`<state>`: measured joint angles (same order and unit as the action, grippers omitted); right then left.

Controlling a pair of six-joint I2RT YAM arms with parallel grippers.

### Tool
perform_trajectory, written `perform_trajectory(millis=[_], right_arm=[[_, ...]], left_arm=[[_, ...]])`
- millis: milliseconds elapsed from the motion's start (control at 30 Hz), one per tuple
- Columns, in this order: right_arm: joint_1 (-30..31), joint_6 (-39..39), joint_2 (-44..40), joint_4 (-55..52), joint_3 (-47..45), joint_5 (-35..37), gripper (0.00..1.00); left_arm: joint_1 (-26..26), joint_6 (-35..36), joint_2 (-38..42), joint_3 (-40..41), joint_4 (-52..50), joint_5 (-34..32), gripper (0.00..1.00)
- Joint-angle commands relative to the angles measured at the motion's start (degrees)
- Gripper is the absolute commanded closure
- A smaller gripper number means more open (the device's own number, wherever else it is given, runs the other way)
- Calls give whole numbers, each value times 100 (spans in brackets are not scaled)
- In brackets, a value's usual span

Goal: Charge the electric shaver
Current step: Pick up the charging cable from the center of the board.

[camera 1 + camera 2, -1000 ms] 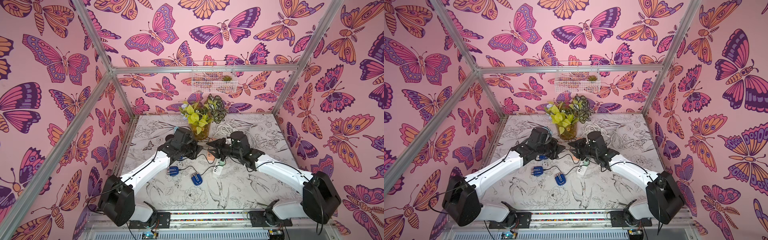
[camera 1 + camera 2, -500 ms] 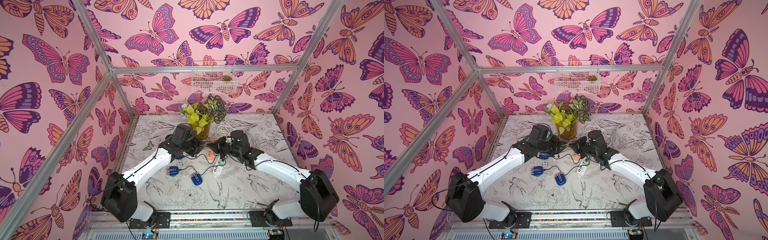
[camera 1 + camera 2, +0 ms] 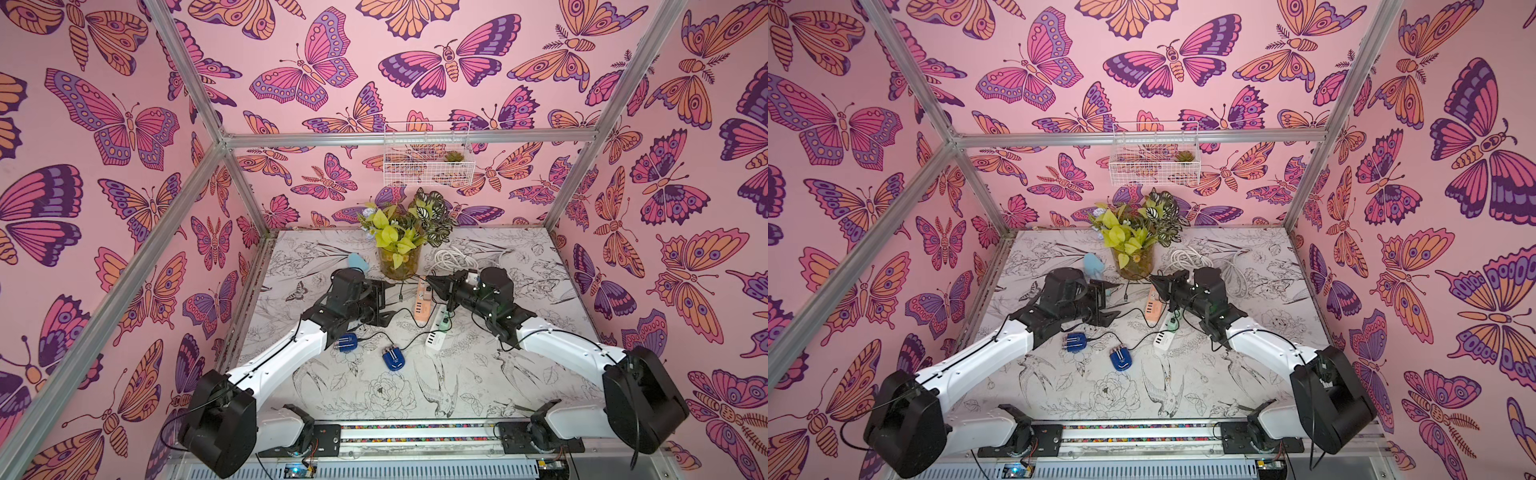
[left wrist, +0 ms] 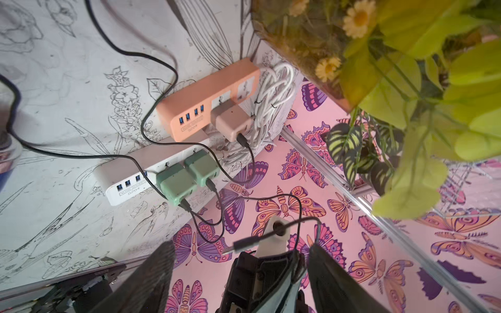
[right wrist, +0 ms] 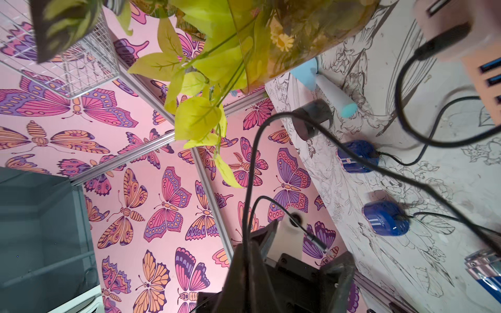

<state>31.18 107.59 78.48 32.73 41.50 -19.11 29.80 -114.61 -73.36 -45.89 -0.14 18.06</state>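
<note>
- Writing shows only on the power strips. The white power strip [image 4: 127,176] carries a small label reading "S204" beside its blue USB ports. The peach power strip [image 4: 195,105] has a similar label, too skewed to read for sure.
- Two green adapters [image 4: 176,184] sit in the white strip and one beige adapter [image 4: 230,122] in the peach one, each with a black lead.
- Glass vase [image 3: 399,266] holds yellow-green leaves and small daisies. The wire basket [image 3: 415,178] on the back wall holds a little succulent [image 3: 453,157].
- Three blue shavers [image 3: 347,343] lie on the table [image 3: 374,399] between the arms, each with a lead plugged in.
- Left gripper [image 3: 392,300] is released, fingers wide apart.
- Right gripper [image 3: 431,281] is clenched on a black cable [image 5: 250,189] near its bare plug [image 5: 324,247].
</note>
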Motion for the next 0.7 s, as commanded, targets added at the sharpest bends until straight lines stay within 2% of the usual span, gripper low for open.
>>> perform_trajectory(millis=[0, 100, 200, 300, 367, 467, 567, 667], right_arm=[[-18, 194, 107, 1269, -135, 274, 100], [-20, 325, 268, 1566, -211, 193, 100], [-7, 377, 250, 1475, -221, 177, 100], [-7, 383, 145, 1220, -156, 206, 100], [-8, 423, 54, 1067, -124, 255, 100], [-7, 497, -190, 400, -31, 351, 100], [-11, 613, -492, -401, 101, 505, 100], [-11, 776, -776, -1114, 224, 734, 100]], left_arm=[[112, -1708, -11, 179, 1000, -326, 22], [150, -1996, -14, 169, 1060, -577, 23], [123, -1814, -150, 59, 1100, -601, 27], [114, -1307, -336, -39, 1311, -391, 36], [72, -768, -292, -163, 957, -185, 37], [15, 440, -69, -281, 296, -68, 38], [-122, 2096, 94, -412, -167, 97, 42], [-132, 3761, 179, -383, 261, 466, 49]])
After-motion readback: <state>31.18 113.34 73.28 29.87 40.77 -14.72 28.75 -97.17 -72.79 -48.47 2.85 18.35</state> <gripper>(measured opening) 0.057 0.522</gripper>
